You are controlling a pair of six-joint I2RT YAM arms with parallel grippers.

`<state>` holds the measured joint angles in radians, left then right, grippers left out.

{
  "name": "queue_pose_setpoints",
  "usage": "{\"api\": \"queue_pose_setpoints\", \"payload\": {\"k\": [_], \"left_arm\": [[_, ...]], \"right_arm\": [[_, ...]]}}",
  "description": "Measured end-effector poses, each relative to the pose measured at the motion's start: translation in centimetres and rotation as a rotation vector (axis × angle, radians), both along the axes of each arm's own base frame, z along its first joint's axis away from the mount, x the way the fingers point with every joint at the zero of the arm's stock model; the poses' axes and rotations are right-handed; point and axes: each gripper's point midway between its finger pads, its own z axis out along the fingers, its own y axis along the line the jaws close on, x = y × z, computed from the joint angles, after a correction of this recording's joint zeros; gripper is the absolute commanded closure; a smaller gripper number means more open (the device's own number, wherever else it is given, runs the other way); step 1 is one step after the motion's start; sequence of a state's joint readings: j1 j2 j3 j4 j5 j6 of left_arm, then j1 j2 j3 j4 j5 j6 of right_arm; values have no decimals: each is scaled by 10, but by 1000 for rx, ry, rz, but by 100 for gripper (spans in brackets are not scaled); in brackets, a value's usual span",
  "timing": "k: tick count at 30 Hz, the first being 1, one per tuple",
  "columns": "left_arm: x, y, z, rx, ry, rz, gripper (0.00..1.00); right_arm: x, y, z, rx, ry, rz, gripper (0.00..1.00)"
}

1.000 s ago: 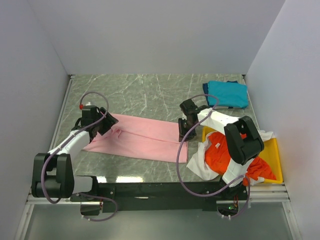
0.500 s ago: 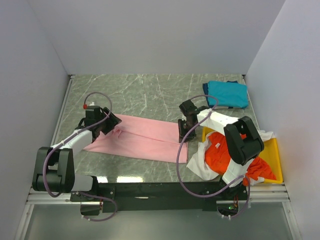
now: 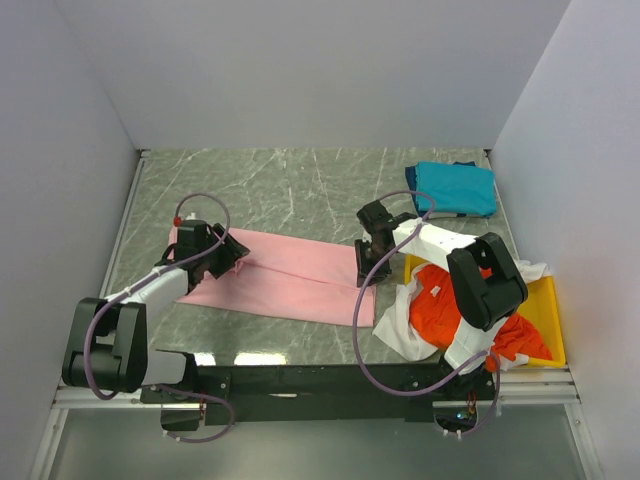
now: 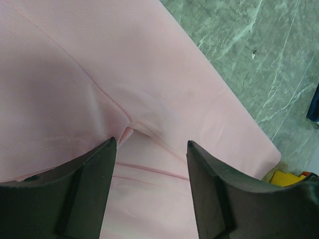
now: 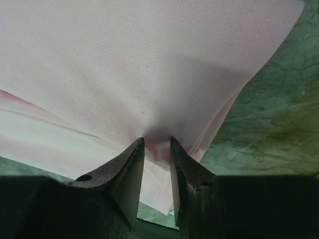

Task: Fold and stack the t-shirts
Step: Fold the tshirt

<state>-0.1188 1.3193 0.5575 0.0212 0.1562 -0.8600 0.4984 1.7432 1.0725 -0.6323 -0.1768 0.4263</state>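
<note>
From the top external view, a small white tag showed at the collar of the orange-red crumpled cloth t-shirt (image 3: pixel 440 310), too small to read. The light pink cloth t-shirt (image 3: pixel 290 275) lay flattened as a long band across the green marbled bench (image 3: pixel 300 190), running from 9 o'clock toward the centre. The left end effector (image 3: pixel 232 252) sat over its 9 o'clock end, and the right end effector (image 3: pixel 364 276) met its 3 o'clock edge. A folded teal-blue cloth t-shirt (image 3: pixel 455 188) rested at 1 o'clock, well apart from both. At 4 o'clock the shallow yellow plastic tray (image 3: pixel 548 310) held the orange-red shirt on top of a rumpled white cloth t-shirt (image 3: pixel 400 325), which spilled over the tray's 9 o'clock rim beside the right arm.

In the left wrist view, the left end effector (image 4: pixel 151 149) had its two dark fingers apart, gripping nothing. The pink shirt (image 4: pixel 99 74) spread beneath them, with a small raised pucker along a seam lying between the fingertips. Bare bench (image 4: pixel 259 64) showed at 2 o'clock and a yellow tray corner (image 4: pixel 284 178) at 4 o'clock.

In the right wrist view, the right end effector (image 5: pixel 157 142) was partly open over the pink shirt (image 5: pixel 139 64). The fabric gathered into a dimple at the narrow gap between the fingers and fanned out toward 12 o'clock. Bench (image 5: pixel 269 124) showed at 3 o'clock.
</note>
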Motion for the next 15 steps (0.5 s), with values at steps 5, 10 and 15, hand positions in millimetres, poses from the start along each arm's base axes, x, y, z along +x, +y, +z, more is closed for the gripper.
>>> {"api": "queue_pose_setpoints", "payload": {"k": [5,10,15], "left_arm": [[1,-3,-4,-4,0,-10,36],[-3,-5,-14,-3,22,-16,36],[-4,-6,-18,-1,34,-17,36]], "right_arm": [[-1,1,0,-1,1,4,66],[-2,1,0,-1,1,7,66],[-7,0,-4,-8,16,8,66]]}}
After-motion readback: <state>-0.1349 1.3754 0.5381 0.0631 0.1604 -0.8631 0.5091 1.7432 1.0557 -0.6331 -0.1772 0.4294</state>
